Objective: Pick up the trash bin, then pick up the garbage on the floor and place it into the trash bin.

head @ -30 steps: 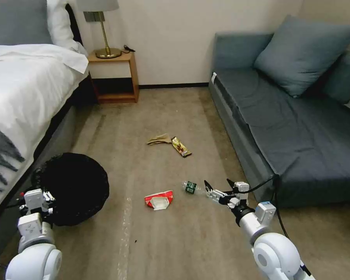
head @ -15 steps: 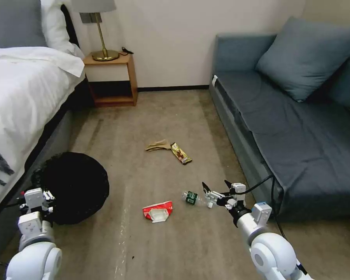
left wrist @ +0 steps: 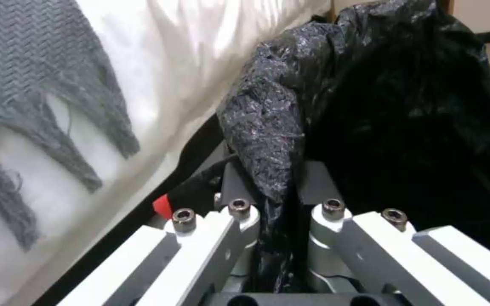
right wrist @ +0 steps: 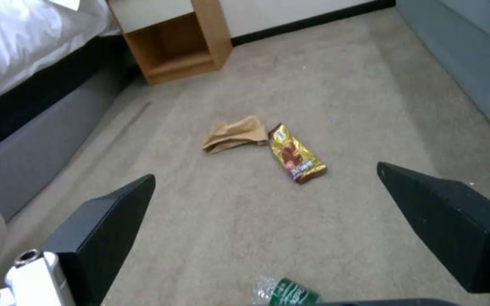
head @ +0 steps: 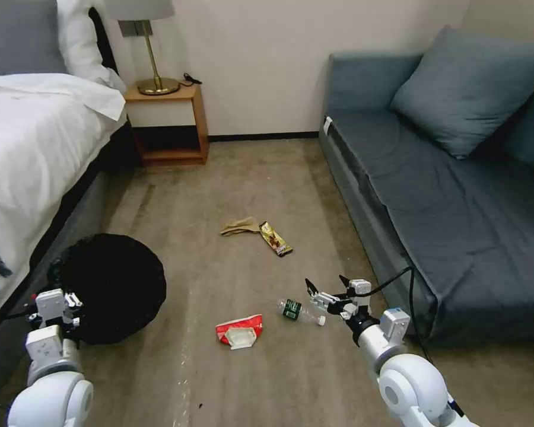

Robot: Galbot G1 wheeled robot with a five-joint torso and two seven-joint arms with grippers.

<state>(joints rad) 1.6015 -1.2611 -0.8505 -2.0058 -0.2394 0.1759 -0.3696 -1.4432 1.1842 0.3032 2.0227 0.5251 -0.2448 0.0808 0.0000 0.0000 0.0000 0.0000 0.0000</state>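
Observation:
The trash bin (head: 110,287), a low black basket lined with a crinkly black bag, is held up off the carpet beside the bed. My left gripper (head: 53,302) is shut on its near rim; in the left wrist view the fingers (left wrist: 239,187) pinch the bag-covered edge of the bin (left wrist: 404,106). The garbage lies on the floor: a clear bottle (head: 299,311) with a green label, a red-white wrapper (head: 238,332), a gold snack wrapper (head: 276,238) and tan paper (head: 241,226). My right gripper (head: 325,286) hangs open just above the bottle (right wrist: 287,291), holding nothing.
A white-sheeted bed (head: 35,142) runs along the left. A blue-grey sofa (head: 445,196) lines the right. A wooden nightstand (head: 166,121) with a brass lamp stands against the far wall. Bare carpet lies between bed and sofa.
The whole picture has shifted, so the camera moved. The open right gripper is still near the bottle. The left gripper still holds the bin.

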